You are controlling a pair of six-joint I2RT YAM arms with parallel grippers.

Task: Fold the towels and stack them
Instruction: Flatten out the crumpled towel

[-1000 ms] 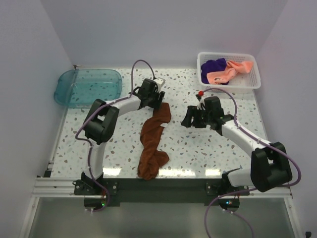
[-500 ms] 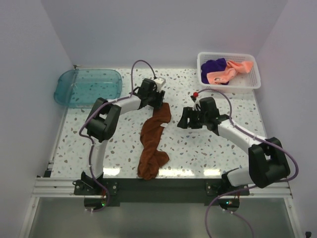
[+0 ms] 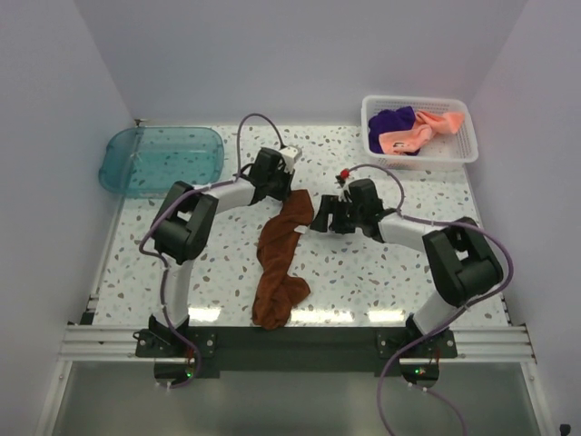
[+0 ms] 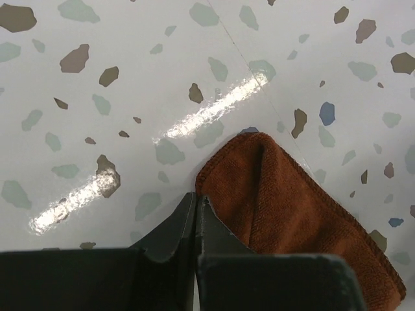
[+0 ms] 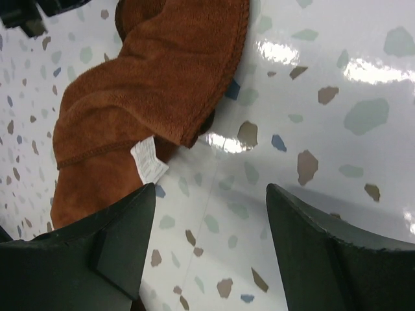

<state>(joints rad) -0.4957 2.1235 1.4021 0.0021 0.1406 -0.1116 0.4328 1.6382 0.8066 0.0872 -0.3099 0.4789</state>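
Observation:
The rust brown towel lies bunched in a long strip down the middle of the table. My left gripper is at its far corner, shut, with its tips pinching the very edge of the cloth. My right gripper hovers just right of that same far end, open, with bare table between its fingers. The towel's edge and white label sit beside its left finger. The salmon pink towel and the purple towel lie crumpled in the basket.
The white mesh basket stands at the back right corner. A teal translucent tray sits at the back left. The towel's near end reaches the table's front edge between the arm bases.
The left gripper's jaws have closed at the towel's far corner. The right gripper has slid left toward the towel and opened a little wider.

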